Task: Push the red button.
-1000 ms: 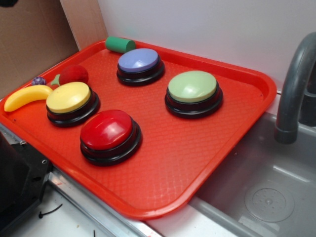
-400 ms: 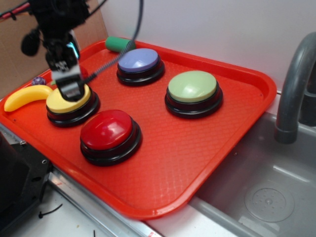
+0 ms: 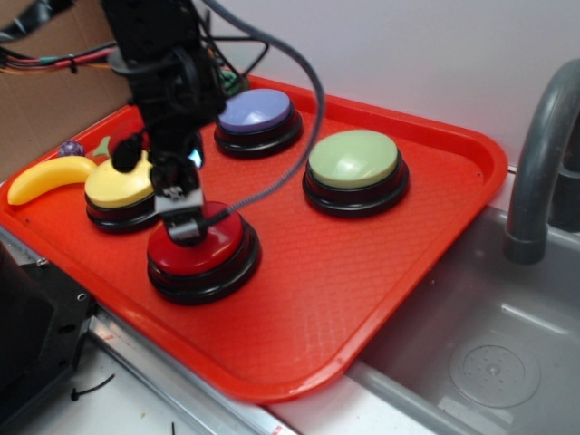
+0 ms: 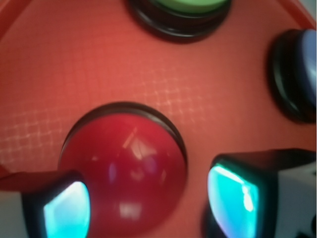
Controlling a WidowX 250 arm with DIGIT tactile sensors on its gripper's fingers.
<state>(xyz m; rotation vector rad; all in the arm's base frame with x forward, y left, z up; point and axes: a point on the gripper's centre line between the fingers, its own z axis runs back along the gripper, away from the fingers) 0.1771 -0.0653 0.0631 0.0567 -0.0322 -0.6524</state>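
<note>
The red button (image 3: 216, 252) is a glossy red dome on a black base at the front left of the red tray (image 3: 362, 272). My gripper (image 3: 184, 227) hangs straight down over the button's left top, its tip at or just above the dome. In the wrist view the red button (image 4: 124, 163) fills the space below the gripper (image 4: 151, 206). The two fingers with cyan pads (image 4: 67, 210) stand wide apart on either side of it, holding nothing.
A yellow button (image 3: 118, 188), a blue button (image 3: 256, 111) and a green button (image 3: 353, 159) stand on the same tray. A toy banana (image 3: 45, 177) lies at the tray's left edge. A grey faucet (image 3: 539, 154) and sink (image 3: 489, 362) are at the right.
The arm entered from the upper left, passed over the yellow button, and now its gripper sits over the red button, nearer the front and lower.
</note>
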